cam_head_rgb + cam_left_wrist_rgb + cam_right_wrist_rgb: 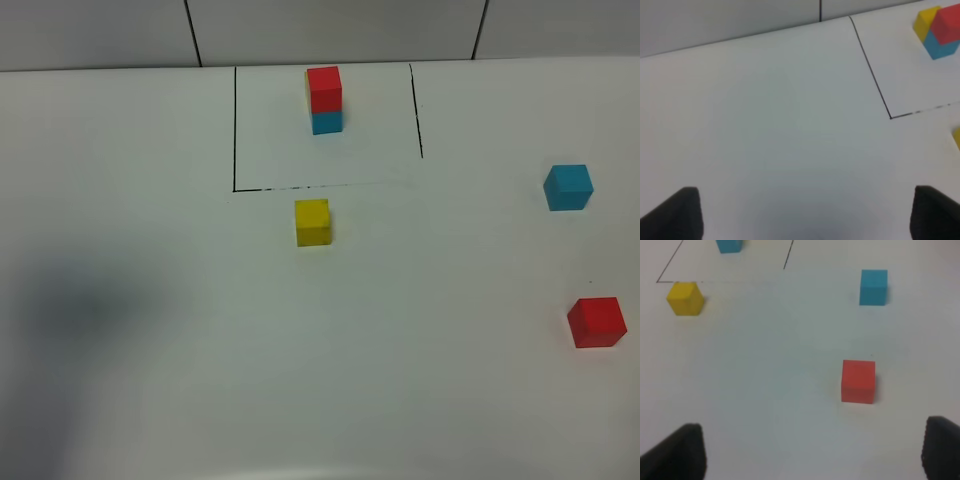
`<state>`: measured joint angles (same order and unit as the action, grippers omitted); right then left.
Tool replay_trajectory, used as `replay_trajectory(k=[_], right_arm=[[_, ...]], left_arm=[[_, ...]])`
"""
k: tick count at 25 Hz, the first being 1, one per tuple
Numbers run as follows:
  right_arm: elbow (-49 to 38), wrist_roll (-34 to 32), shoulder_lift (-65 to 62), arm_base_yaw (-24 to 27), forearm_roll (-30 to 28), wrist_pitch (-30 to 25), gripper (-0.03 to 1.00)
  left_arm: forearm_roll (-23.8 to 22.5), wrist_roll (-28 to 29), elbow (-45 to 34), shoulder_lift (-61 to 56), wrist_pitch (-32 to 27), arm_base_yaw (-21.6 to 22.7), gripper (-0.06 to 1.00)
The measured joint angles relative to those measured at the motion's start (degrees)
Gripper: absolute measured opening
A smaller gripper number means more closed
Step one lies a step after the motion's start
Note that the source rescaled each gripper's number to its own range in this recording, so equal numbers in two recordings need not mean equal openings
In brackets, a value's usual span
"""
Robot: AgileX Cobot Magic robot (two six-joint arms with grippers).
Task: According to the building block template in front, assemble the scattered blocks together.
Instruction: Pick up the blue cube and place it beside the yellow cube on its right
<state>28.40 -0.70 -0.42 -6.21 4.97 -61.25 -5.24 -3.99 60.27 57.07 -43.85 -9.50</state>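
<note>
Opening step of the assembly: no cube has been lifted yet. The right end effector (808, 450) hangs above the tabletop (420, 400), its fingers spread wide with nothing between them. The red cube (858, 381) lies closest ahead of it, the blue cube (873, 287) further out beyond that, and the yellow cube (685, 298) well ahead, off toward the other arm's side. The left end effector (802, 215) is likewise wide open and empty over bare surface. The template (937, 30), red on blue with yellow joined behind, stands far ahead of it, toward the right arm's side.

The next move probably calls for descending squarely over one loose cube and closing on its flat sides.

No container is in view. A black-lined box (235, 130) drawn on the surface encloses only the template.
</note>
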Motion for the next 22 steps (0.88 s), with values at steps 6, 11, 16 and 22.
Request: replay_trajectory(k=[6,11,16,22], right_arm=[[0.0,0.0,0.0,0.0,0.0,0.0,0.75],[0.0,0.0,0.0,0.0,0.0,0.0,0.75],[0.0,0.0,0.0,0.0,0.0,0.0,0.75],[0.0,0.0,0.0,0.0,0.0,0.0,0.75]], left_arm=[[0.2,4.0,-4.2,-8.1,-5.2,-1.0,0.83],[1.1,5.2,-8.7,-16.0,-6.1,-1.0,0.83],[4.5,4.9,-15.3,-24.1,-7.1,-1.0,0.83],[9.1,2.3,-23.3,-33.2,-7.8,-1.0,0.83]])
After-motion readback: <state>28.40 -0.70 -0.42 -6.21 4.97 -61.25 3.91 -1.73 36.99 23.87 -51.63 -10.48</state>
